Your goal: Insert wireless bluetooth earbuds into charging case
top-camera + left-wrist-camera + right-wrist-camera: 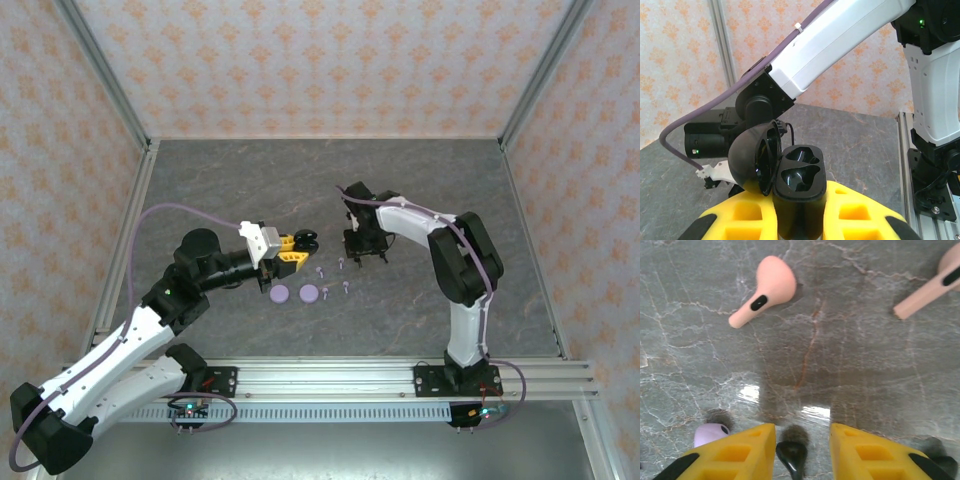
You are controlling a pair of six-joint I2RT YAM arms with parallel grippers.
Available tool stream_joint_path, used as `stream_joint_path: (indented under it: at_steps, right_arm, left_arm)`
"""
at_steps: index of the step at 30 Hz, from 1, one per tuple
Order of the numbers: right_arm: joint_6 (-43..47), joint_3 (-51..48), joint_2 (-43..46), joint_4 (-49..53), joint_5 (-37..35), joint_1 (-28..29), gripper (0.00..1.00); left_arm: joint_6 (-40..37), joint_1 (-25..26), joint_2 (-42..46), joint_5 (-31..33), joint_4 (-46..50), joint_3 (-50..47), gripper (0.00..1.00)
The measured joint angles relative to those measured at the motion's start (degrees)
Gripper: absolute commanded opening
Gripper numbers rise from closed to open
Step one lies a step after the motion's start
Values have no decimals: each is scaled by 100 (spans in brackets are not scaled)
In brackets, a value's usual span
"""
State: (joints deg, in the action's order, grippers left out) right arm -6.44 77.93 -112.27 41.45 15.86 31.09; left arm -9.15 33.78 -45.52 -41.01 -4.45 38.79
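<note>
My left gripper (pixel 297 247) (pixel 800 205) is shut on the black charging case (pixel 800 175) (pixel 309 240) and holds it above the table. Its domed lid (pixel 751 161) is swung open to the left, and both sockets are empty. My right gripper (pixel 366 258) (pixel 802 432) is down at the table with a black earbud (pixel 792 456) between its yellow fingers. The bud touches the left finger, and a gap shows on its right. Two pink earbuds (pixel 767 285) (pixel 932 285) lie ahead, and a lavender one (pixel 709 434) lies at the left finger.
Two flat lavender discs (pixel 281 294) (pixel 310 293) lie on the grey marble table (pixel 440 190), with small buds (pixel 345 288) scattered beside them. The right arm (pixel 850 35) crosses the left wrist view. An aluminium rail (pixel 330 378) runs along the near edge, and patterned walls enclose the table.
</note>
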Motion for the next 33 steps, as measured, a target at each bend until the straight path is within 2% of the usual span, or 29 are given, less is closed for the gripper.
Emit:
stream_joint_path:
  at_steps: [6, 16, 22, 28, 33]
  right_arm:
    - [2, 48, -2, 140, -4, 66, 37]
    - [31, 131, -90, 337, -24, 138, 36]
    - [72, 188, -177, 424, -66, 177, 32]
    - [111, 188, -190, 448, -90, 177, 23]
    - [109, 188, -190, 444, -109, 177, 21]
  left_arm:
    - [-37, 0, 0, 22, 2, 0, 0]
    - [-42, 0, 2, 101, 42, 0, 0]
    - [-42, 0, 0, 103, 44, 0, 0]
    - [-42, 0, 0, 103, 76, 0, 0]
    - [-42, 0, 2, 103, 111, 0, 0]
